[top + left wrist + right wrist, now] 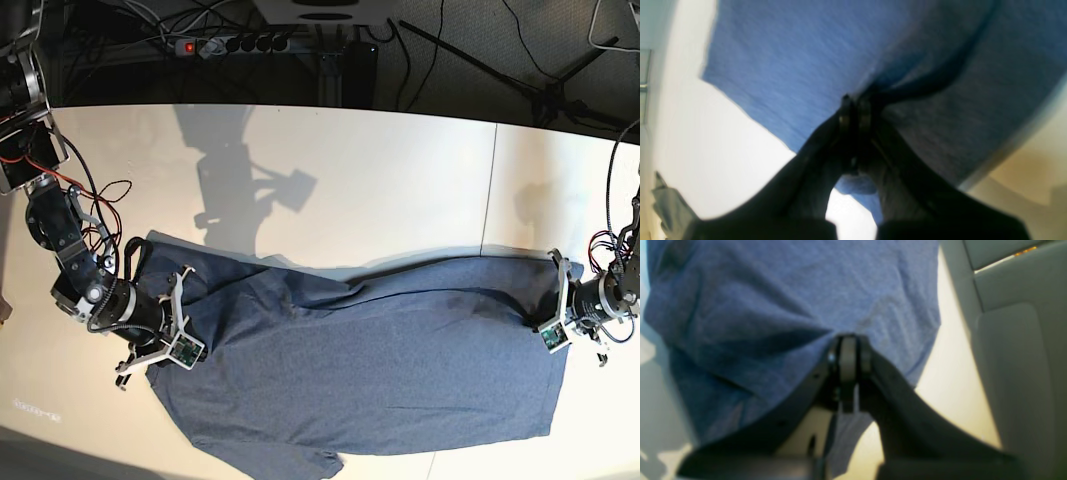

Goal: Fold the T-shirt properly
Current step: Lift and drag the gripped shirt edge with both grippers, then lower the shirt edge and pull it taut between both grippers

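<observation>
The slate-blue T-shirt [380, 360] lies spread lengthwise across the white table [350, 180], with a sleeve at the bottom edge. My right gripper [172, 325] is at the shirt's left end in the base view. In the right wrist view it [848, 343] is shut on a pinch of the blue fabric [773, 290]. My left gripper [548, 322] is at the shirt's right end. In the left wrist view it [855, 111] is shut on a dark fold of the cloth [790, 66]. No lettering shows on the shirt.
A power strip [235, 44] and cables lie behind the table's far edge. Tripod legs [545, 95] stand at the back right. A seam [494, 200] runs across the tabletop on the right. Arm shadows fall on the table's middle.
</observation>
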### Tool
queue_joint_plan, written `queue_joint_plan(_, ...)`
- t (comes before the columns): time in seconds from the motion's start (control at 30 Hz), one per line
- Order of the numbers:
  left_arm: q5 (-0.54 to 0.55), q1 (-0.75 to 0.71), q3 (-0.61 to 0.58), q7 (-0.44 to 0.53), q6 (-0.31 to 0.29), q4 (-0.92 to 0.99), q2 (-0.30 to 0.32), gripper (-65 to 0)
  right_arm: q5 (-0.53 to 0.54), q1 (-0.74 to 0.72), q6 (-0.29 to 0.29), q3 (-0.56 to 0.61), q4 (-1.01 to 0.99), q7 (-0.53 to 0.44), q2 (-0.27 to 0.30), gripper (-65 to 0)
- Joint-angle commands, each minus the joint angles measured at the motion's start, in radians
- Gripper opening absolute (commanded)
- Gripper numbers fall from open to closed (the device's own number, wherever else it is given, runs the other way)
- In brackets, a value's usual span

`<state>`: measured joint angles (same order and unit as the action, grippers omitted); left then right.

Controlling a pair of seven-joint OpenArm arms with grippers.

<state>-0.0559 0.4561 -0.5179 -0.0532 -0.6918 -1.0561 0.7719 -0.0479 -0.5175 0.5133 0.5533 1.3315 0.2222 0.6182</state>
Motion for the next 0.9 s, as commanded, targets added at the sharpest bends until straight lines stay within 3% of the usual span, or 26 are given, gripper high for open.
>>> queue_joint_plan(0.0, 0.008, 0.042, 0.012, 0.013, 0.002, 0.001, 0.016, -65.0, -0.001, -0.051, 0.043, 0.019, -0.006, -0.017, 0.013, -65.0)
queue_joint_plan(0.2, 0.018, 0.064, 0.011, 0.013, 0.002, 0.031, 0.009, -65.0, -0.035, -0.164, 0.042, 0.201, -0.095, -0.018, 0.010, -65.0)
queue_joint_plan(0.43, 0.018, 0.064, 0.011, 0.024, 0.002, 0.040, 0.010, -65.0, -0.066, -0.192, 0.041, 0.227, -0.161, -0.047, -0.019, -65.0)
queue_joint_plan(0.47, 0.019, 0.064, 0.011, 0.024, 0.003, 0.043, 0.010, -61.0, -0.065, -0.192, 0.040, 0.227, -0.168, -0.047, -0.027, -65.0)
queue_joint_plan(0.53, 0.021, 0.064, 0.011, 0.023, 0.014, 0.048, 0.010, -45.2, -0.064, -0.191, 0.040, 0.227, -0.187, -0.047, -0.044, -65.0)
queue_joint_plan(0.6, 0.061, 0.064, 0.011, 0.005, 0.061, 0.057, 0.010, -34.2, -0.064, -0.192, 0.039, 0.227, -0.211, -0.047, -0.063, -65.0)
queue_joint_plan(0.7, 0.183, 0.065, 0.011, -0.099, 0.138, 0.055, 0.010, -32.8, -0.026, -0.192, 0.036, 0.227, -0.241, -0.047, -0.076, -33.8)
queue_joint_plan(0.73, 0.234, 0.065, 0.011, -0.138, 0.157, 0.055, 0.010, -32.8, 0.008, -0.192, 0.035, 0.225, -0.245, -0.047, -0.075, -26.6)
queue_joint_plan(0.77, 0.278, 0.065, 0.012, -0.172, 0.164, 0.055, 0.010, -32.8, 0.034, -0.191, 0.027, 0.218, -0.246, -0.046, -0.075, -22.9)
queue_joint_plan(0.87, 0.404, 0.064, 0.019, -0.237, 0.167, 0.055, 0.010, -33.0, 0.106, -0.192, -0.011, 0.175, -0.246, -0.045, -0.076, -22.5)
